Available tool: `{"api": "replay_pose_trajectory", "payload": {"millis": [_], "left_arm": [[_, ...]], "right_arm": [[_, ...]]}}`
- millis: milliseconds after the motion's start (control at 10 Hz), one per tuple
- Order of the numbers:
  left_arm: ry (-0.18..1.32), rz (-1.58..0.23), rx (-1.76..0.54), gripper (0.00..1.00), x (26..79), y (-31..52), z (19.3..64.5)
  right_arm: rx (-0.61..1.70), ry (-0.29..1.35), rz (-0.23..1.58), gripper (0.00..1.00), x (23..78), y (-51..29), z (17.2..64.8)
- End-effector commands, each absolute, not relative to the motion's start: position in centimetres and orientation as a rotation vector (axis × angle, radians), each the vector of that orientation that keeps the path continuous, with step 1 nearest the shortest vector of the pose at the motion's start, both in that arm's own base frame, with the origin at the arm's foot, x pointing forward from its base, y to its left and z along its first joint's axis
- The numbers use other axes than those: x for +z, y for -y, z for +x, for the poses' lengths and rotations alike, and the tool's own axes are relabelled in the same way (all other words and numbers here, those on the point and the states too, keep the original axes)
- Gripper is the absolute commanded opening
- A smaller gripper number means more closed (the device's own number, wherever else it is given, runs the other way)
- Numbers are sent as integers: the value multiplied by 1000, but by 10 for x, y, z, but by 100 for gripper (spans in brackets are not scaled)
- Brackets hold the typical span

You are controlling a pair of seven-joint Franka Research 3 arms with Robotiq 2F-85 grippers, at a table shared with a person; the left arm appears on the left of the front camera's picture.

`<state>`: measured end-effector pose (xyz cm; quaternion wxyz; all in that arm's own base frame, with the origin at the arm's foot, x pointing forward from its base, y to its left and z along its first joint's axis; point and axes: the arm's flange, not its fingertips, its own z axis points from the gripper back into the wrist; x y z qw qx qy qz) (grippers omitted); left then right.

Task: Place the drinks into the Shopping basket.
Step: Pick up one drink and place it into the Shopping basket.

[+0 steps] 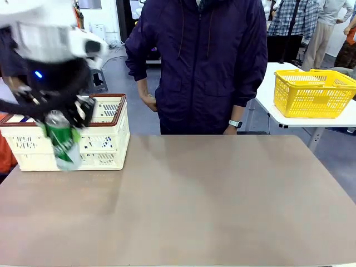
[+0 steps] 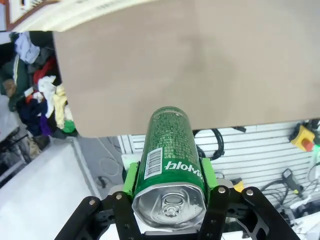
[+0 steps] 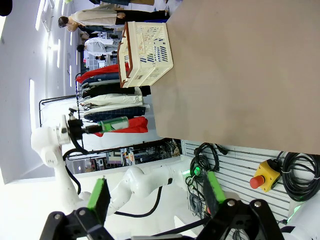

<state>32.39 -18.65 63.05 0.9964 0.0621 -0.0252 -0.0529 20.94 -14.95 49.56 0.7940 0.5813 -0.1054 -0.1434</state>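
While the green can is carried: left gripper (image 1: 58,119) jaws clamp the green can (image 1: 62,140) for lifting.
Can position: tilted, at 6 o'clock of the Shopping basket (image 1: 105,146) near wall.
Right gripper (image 3: 155,197): jaws apart, empty, waiting clear.

Your table (image 1: 211,200) lies bare and open to pass; only the Shopping basket (image 1: 105,144) blocks its far left corner, apparently with the person (image 1: 203,67) standing close behind.
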Motion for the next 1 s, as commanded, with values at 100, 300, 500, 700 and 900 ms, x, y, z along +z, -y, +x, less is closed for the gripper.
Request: {"api": "replay_pose_trajectory", "payload": {"millis": [100, 300, 500, 700, 900], "left_arm": [[203, 1, -84, 0, 688, 74, 441], [301, -94, -50, 0, 682, 7, 506], [277, -159, -12, 0, 649, -46, 550], [213, -129, -17, 0, 600, -66, 574], [181, -146, -23, 0, 557, -66, 588]], "right_arm": [[-294, 238, 1266, 100, 499, 150, 210], [-294, 238, 1266, 100, 499, 150, 210], [-294, 238, 1266, 100, 499, 150, 210], [-294, 238, 1266, 100, 499, 150, 210], [-294, 238, 1266, 100, 499, 150, 210]]}}
